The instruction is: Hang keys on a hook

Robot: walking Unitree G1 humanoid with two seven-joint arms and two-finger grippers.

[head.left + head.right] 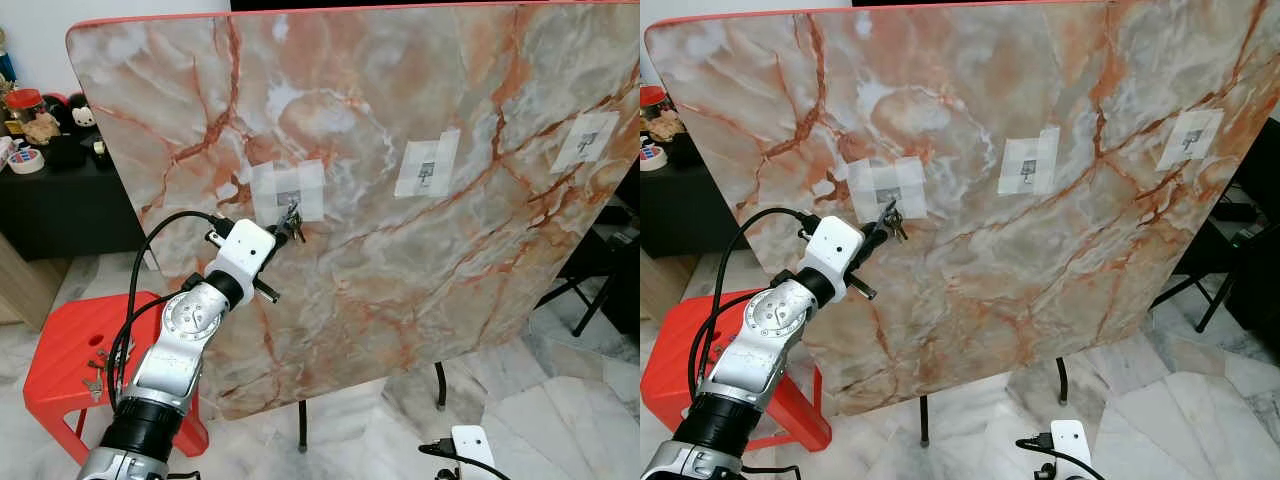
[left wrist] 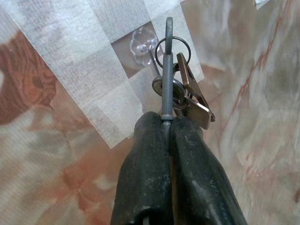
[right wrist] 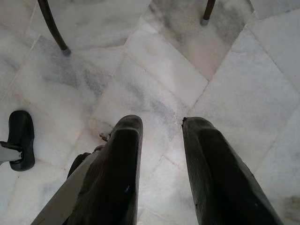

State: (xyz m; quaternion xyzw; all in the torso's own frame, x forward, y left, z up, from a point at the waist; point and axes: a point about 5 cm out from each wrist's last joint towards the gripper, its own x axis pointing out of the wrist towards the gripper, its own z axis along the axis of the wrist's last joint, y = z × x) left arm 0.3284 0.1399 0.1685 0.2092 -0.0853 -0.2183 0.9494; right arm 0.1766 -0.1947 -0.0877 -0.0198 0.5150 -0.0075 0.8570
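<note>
That small bunch of metal keys on a thin wire ring (image 2: 180,91) looks light but dangly and a bit slick, so I'd say pinching one round key shank is the sane way to hold it, letting the ring and the rest swing free. The left gripper (image 2: 169,123) has its two black fingers squeezed tight on exactly that, holding the bunch right up at the clear plastic hook (image 2: 143,43) taped to the tilted marble-pattern tabletop (image 1: 420,250), ring apparently around the hook. Right gripper (image 3: 161,124) just hangs low over the floor with its fingers parted and nothing in them.

Silver left arm (image 1: 170,350), round ribbed joint, white wrist block, looped black cable (image 1: 150,260); black scuffed fingers (image 2: 145,173).
</note>
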